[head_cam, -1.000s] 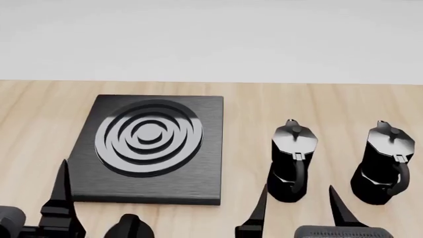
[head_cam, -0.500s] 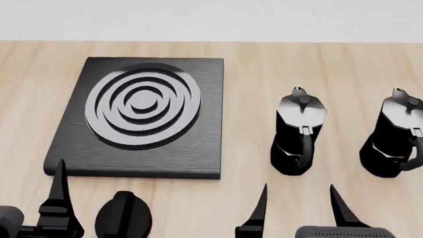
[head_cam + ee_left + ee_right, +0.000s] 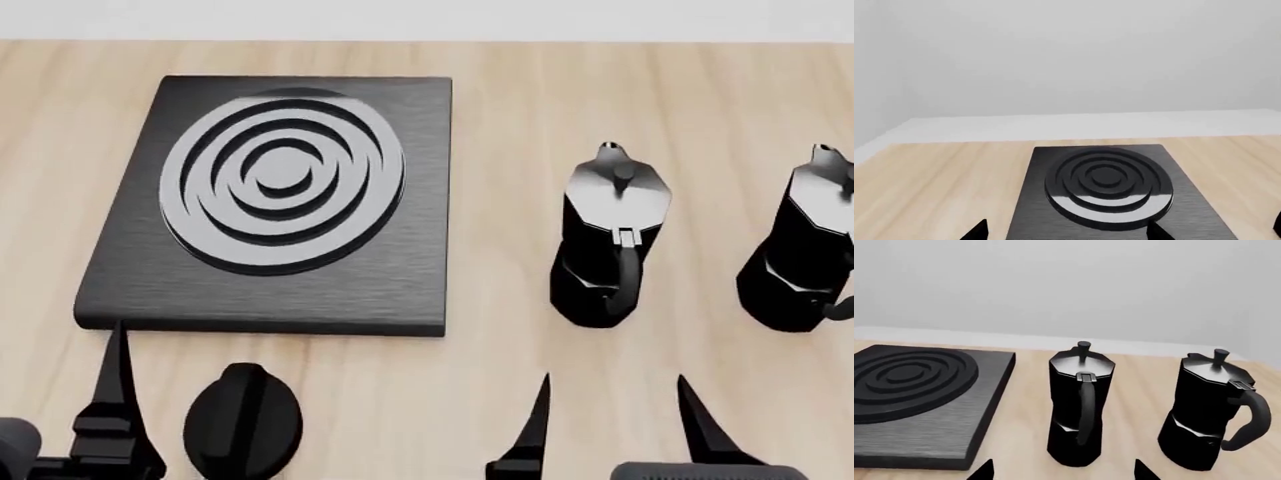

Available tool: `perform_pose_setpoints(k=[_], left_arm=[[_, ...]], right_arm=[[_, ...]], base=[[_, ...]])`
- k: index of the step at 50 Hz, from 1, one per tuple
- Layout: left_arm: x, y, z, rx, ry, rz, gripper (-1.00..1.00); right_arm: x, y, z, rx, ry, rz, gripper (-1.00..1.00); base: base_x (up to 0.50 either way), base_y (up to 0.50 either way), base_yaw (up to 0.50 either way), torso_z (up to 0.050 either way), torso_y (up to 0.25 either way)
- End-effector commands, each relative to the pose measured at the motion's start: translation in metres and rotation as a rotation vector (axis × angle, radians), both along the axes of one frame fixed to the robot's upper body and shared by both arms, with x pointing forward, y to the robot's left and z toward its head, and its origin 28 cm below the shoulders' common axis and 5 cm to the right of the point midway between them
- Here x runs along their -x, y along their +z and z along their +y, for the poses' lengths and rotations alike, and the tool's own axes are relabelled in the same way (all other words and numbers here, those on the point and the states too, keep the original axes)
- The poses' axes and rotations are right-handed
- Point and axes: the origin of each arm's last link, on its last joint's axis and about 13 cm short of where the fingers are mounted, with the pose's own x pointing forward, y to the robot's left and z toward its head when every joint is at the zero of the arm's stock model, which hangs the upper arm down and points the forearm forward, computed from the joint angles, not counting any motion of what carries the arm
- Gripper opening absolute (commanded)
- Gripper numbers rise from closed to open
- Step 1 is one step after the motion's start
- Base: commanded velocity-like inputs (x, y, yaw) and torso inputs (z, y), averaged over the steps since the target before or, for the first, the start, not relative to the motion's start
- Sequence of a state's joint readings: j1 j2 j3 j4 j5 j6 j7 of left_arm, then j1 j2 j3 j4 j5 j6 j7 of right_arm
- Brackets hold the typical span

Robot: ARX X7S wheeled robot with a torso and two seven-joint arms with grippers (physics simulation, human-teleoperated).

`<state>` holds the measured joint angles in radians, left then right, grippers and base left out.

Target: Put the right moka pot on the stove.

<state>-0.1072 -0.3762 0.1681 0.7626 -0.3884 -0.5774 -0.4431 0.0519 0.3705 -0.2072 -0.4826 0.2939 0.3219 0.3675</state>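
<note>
The right moka pot, all black, stands upright at the table's right, partly cut by the head view's edge; it shows whole in the right wrist view. Its look-alike stands to its left. The stove lies flat at the left. My right gripper is open and empty, short of the pots, roughly in line with the left one. My left gripper is open and empty before the stove; one finger shows in the head view.
An oval black dial knob lies on the wooden table in front of the stove, beside my left gripper's finger. A white wall rises behind the table's far edge.
The head view has tilted down and closer: stove and pots sit higher in the picture and the dial knob shows more fully. Nothing on the table has moved; both grippers stay open.
</note>
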Motion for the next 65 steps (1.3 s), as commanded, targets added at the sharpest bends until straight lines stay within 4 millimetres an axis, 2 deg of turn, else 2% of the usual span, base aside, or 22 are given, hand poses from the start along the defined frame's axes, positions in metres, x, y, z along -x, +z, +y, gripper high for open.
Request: perform_pose_setpoints(k=[1, 7, 9, 20, 22, 33, 40, 57, 63, 65], left_arm=[[0.002, 0.001, 0.0, -0.003, -0.005, -0.007, 1.0], [0.001, 0.0, 0.0, -0.001, -0.011, -0.002, 1.0], [0.001, 0.001, 0.0, 0.001, -0.014, -0.001, 1.0], [0.002, 0.002, 0.001, 0.017, -0.014, -0.002, 1.0], [0.002, 0.0, 0.001, 0.019, -0.017, 0.001, 1.0], [0.003, 0.002, 0.001, 0.025, -0.028, 0.002, 1.0], [0.004, 0.001, 0.001, 0.028, -0.031, 0.002, 1.0], [0.006, 0.002, 0.002, 0.043, -0.039, -0.001, 1.0], [0.006, 0.003, 0.002, 0.047, -0.036, -0.001, 1.0], [0.006, 0.003, 0.002, 0.049, -0.035, 0.0, 1.0]], right_arm=[[0.004, 0.005, -0.01, -0.002, 0.015, -0.026, 1.0], [0.007, 0.011, -0.021, 0.003, -0.002, -0.051, 1.0], [0.008, 0.014, -0.025, -0.054, 0.013, -0.045, 1.0], [0.012, 0.025, -0.044, -0.006, -0.041, -0.06, 1.0], [0.012, 0.026, -0.046, -0.062, -0.02, -0.045, 1.0], [0.008, 0.036, -0.061, -0.011, -0.051, -0.068, 1.0], [0.002, 0.034, -0.072, -0.003, -0.063, -0.07, 1.0], [-0.003, 0.047, -0.095, 0.002, -0.134, -0.087, 1.0], [-0.005, 0.046, -0.102, 0.002, -0.152, -0.076, 1.0], [-0.005, 0.036, -0.103, 0.005, -0.154, -0.072, 1.0]], base=[[0.0, 0.0, 0.0, 0.0, 0.0], [0.0, 0.0, 0.0, 0.0, 0.0], [0.0, 0.0, 0.0, 0.0, 0.0], [0.0, 0.0, 0.0, 0.0, 0.0], [0.0, 0.0, 0.0, 0.0, 0.0], [0.0, 0.0, 0.0, 0.0, 0.0], [0.0, 0.0, 0.0, 0.0, 0.0], [0.0, 0.0, 0.0, 0.0, 0.0], [0.0, 0.0, 0.0, 0.0, 0.0], [0.0, 0.0, 0.0, 0.0, 0.0]])
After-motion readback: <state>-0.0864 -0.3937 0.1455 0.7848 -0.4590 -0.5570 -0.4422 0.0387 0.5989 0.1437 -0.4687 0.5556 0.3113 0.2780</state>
